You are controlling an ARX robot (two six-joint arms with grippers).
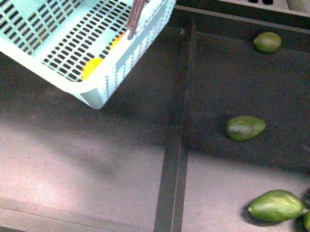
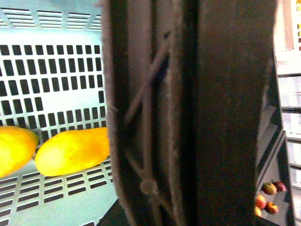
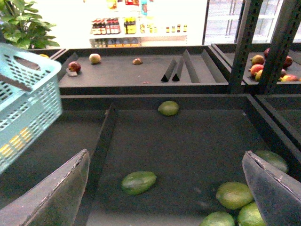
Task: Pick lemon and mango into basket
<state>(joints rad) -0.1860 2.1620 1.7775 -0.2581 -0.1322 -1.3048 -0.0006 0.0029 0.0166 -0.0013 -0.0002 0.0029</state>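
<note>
The mango [image 2: 73, 150] and the lemon [image 2: 14, 148] lie side by side on the slotted floor of the pale teal basket [image 1: 19, 4], which hangs tilted at about 10 o'clock in the front view, lifted off the dark display shelf [image 1: 76, 162]. Through the basket wall both fruits show as yellow patches. The brown swing handle [image 2: 188, 113] fills the left wrist view at close range, so the left gripper appears to be carrying the basket by it, though its jaws are out of sight and their state cannot be told. The right gripper [image 3: 164, 188] hovers with its fingers wide apart, holding nothing, above green avocados [image 1: 275, 206] scattered from 1 to 5 o'clock. With both fruits apparently aboard, the remaining work is likely a steady carry: levelling the basket would keep the fruit from rolling toward the low corner.
</note>
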